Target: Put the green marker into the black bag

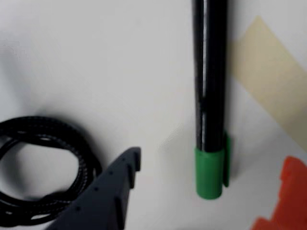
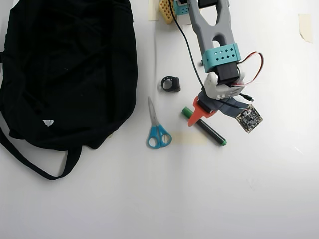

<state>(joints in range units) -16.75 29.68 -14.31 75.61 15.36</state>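
— Dark finger (image 1: 103,196) at the bottom of the wrist view, orange finger (image 1: 283,199) at the lower right corner. What sits between them?

— The marker (image 1: 209,96), lying flat on the white worktop (image 1: 96,72), its green cap toward the camera. The end effector (image 1: 201,211) is spread wide, one finger on each side of the barrel, neither touching it as far as I can tell.

— So nothing is gripped?

— Nothing. In the overhead view the marker (image 2: 204,126) lies on a slant under the end effector (image 2: 208,110), with the orange finger crossing over it near the cap — I judge it is still to lower for the pinch, not yet closed.

— What lies around it?

— A strip of tape (image 1: 271,76) just beside the barrel in the wrist view, a coiled cable (image 1: 41,167) to the left. From above: scissors (image 2: 157,127) near the marker, then the cable (image 2: 171,83) farther up.

— And the bag?

— The bag (image 2: 65,69) fills the upper left of the overhead view, well apart from the marker.

— How far along, then?

— Early. The end effector still has to lower to the marker; closing, lifting, carrying across and dropping into the bag all remain.
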